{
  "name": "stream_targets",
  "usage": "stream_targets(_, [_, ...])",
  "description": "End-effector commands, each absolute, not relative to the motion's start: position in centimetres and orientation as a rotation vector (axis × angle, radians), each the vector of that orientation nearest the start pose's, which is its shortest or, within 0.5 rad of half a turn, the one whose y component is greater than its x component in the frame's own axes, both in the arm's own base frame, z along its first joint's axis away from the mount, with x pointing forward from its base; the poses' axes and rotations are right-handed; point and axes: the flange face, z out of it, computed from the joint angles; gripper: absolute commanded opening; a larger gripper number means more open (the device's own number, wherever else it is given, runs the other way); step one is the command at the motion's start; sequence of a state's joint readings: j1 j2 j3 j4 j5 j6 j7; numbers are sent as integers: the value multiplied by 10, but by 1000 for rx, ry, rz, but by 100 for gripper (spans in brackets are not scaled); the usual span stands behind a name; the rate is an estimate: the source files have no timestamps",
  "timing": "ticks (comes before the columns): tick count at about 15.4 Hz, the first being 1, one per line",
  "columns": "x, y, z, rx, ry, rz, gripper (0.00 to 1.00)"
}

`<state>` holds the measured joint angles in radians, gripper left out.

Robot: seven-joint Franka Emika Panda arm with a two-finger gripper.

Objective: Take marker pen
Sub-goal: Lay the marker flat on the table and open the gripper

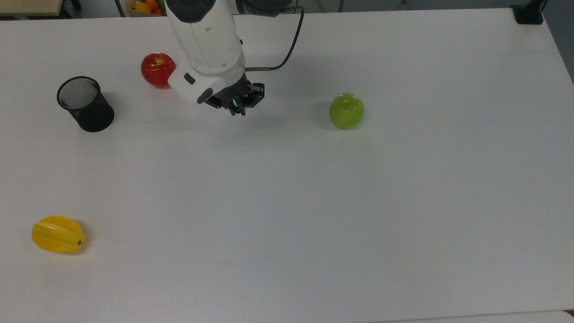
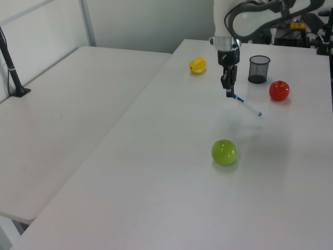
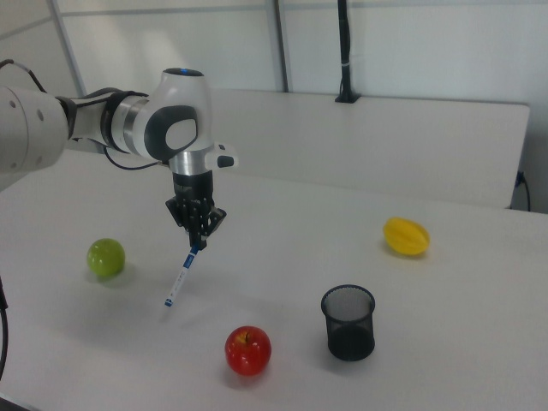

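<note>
The fingers (image 3: 198, 242) pinched the marker pen (image 3: 181, 278) by its capped end; its long axis hung slanting below them, above the worktop (image 3: 282, 257).

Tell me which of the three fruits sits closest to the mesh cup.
The red apple; it sits just beside the black mesh cup, while the green apple and yellow starfruit lie farther off.

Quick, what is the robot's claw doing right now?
Gripper: shut on the marker pen, which hangs slanting down from its jaws above the table.
</note>
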<state>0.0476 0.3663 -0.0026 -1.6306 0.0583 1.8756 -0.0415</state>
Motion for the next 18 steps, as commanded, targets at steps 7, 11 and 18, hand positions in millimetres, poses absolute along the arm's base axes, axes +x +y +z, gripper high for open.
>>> stream_targets(7, [656, 49, 367, -3125, -53, 171, 65])
stream_targets(11, [657, 49, 369, -3124, -47, 162, 95])
stream_targets(18, [649, 28, 433, -3121, 163, 46, 100])
